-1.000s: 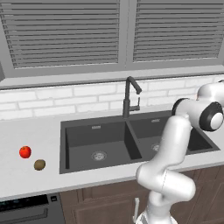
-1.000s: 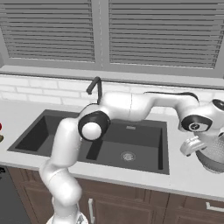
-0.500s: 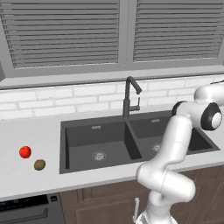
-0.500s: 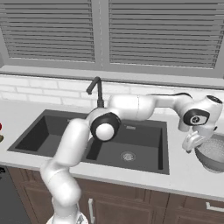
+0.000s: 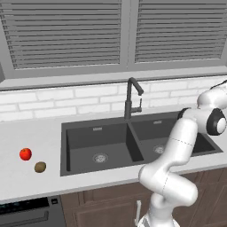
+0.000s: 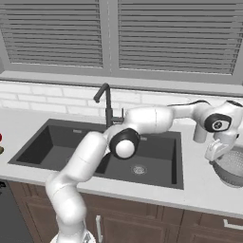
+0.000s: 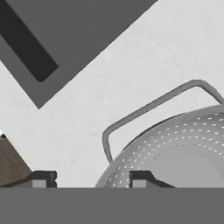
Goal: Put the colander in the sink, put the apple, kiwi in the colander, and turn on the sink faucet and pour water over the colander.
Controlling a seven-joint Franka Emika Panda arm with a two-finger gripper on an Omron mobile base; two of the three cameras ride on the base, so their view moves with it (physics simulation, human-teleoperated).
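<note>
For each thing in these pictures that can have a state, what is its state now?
colander: upright on the counter right of the sink, empty
gripper: fingertips astride the colander rim, gap on both sides
sink: both basins empty, dry
sink faucet: off, no water
apple: on the counter
kiwi: on the counter beside the apple

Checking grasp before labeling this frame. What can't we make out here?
- Hand contact with the colander: fingertips show in the hand view, but not whether they press on the rim, so grip unconfirmed.
- Colander's far side: cut off by the right edge in the right base view.
- Right basin of the sink: the arm partly hides it in the left base view.
</note>
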